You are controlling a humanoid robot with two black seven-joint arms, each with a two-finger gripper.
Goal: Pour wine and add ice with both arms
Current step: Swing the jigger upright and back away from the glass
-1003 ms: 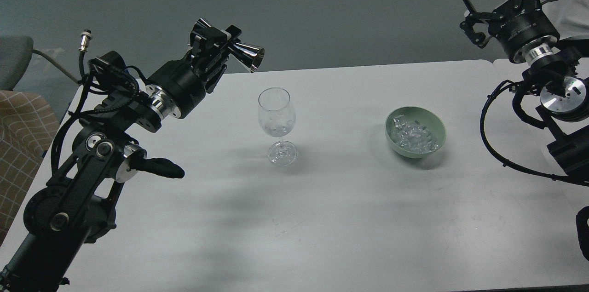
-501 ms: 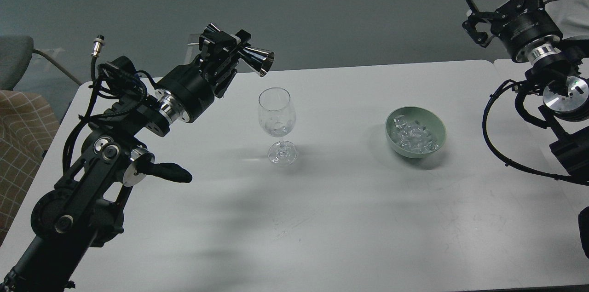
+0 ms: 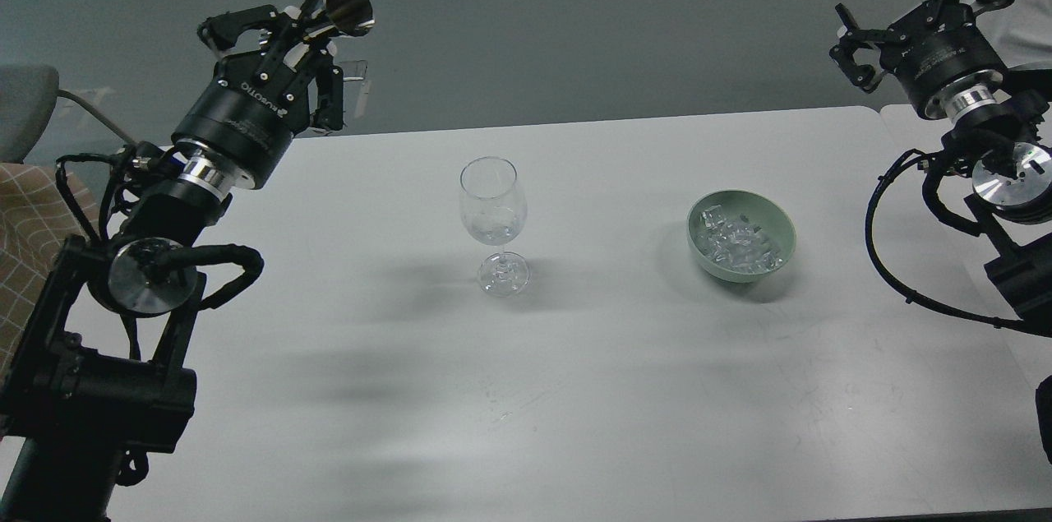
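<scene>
While the glass (image 3: 493,219) stands upright mid-tabletop (image 3: 575,390), the ice bowl (image 3: 742,237) sits well right of it. Left gripper (image 3: 308,25) — far left, raised, jaws clamping a steel jigger (image 3: 345,2). Right gripper (image 3: 912,8) — far right, jaws spread, empty.

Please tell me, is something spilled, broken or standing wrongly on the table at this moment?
Nothing stands out. The wine glass stands upright on the white table, and the ice lies inside the green bowl, none on the table. No spill shows. The left gripper holds a metal jigger off the table.
</scene>
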